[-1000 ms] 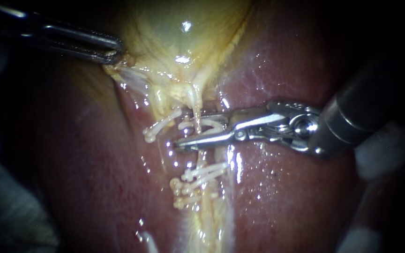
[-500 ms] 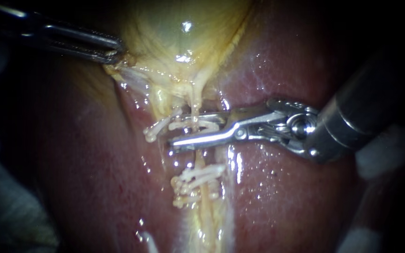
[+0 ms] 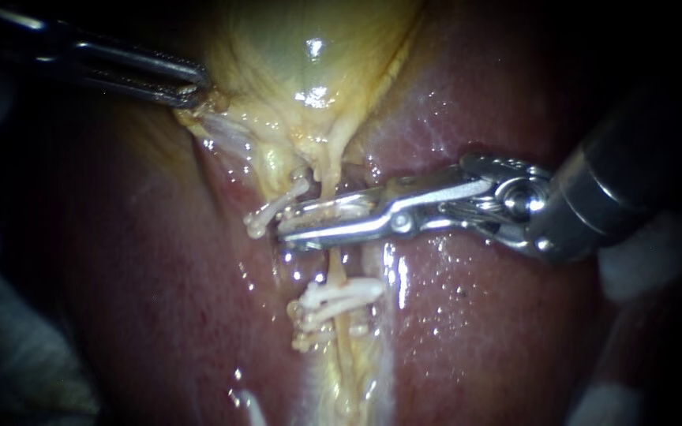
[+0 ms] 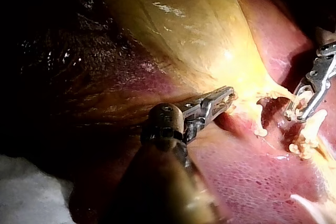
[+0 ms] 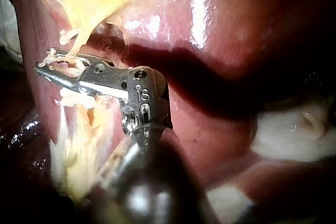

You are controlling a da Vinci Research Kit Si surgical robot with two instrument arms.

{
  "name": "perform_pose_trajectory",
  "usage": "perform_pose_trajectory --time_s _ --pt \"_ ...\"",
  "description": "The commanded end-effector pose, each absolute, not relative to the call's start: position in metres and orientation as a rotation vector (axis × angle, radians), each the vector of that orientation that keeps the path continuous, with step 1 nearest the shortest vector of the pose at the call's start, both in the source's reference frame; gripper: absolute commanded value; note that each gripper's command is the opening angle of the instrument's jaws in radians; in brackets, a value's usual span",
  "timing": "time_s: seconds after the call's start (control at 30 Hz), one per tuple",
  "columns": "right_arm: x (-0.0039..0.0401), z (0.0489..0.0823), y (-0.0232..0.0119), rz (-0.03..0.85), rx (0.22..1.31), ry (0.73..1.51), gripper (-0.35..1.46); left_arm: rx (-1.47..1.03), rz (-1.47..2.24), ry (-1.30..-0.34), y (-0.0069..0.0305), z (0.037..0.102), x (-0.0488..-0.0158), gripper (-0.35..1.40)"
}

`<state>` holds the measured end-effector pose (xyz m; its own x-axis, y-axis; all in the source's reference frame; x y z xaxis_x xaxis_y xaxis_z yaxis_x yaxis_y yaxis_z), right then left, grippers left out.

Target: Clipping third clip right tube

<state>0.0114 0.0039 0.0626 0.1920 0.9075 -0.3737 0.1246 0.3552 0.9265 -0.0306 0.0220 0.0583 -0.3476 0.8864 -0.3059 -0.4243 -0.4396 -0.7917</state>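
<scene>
Liver [image 3: 483, 315] atop white cloth [image 4: 26, 195]

Endoscope faces the clipped tube [image 3: 339, 272] closely; wrist cameras share it from either side.

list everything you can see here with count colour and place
gallbladder: one, yellow-green, above the tube
liver: one, dark red, beneath everything
tube: one plainly seen, pale yellow, from gallbladder down between right instrument's jaws
slanted clip: one, white, beside those jaws' tips
clip cluster: white, count unclear, on tube below the jaws
held clip: one, whitish, around the tube
left instrument: one, metal, jaws shut on gallbladder edge
right instrument: one, metal, jaws partly open around held clip
</scene>
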Motion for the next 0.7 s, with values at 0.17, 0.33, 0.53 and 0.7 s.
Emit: perform_pose_trajectory --time_s 0.17,0.33,0.53,0.7 --pt "0.0112 0.0626 0.0038 0.771 1.121 1.243 -0.35 -0.936 1.898 -0.769 0.0221 0.0582 -0.0306 -0.35" --pt "0.011 0.0624 0.0036 0.786 1.128 1.226 -0.35 -0.936 1.898 -0.769 0.0221 0.0582 -0.0306 -0.35" --pt "0.0111 0.0624 0.0035 0.786 1.128 1.226 -0.35 -0.936 1.898 -0.768 0.0221 0.0583 -0.0307 -0.35" --pt "0.0112 0.0626 0.0034 0.784 1.127 1.226 -0.35 -0.936 1.898 -0.769 0.0221 0.0583 -0.0306 -0.35"
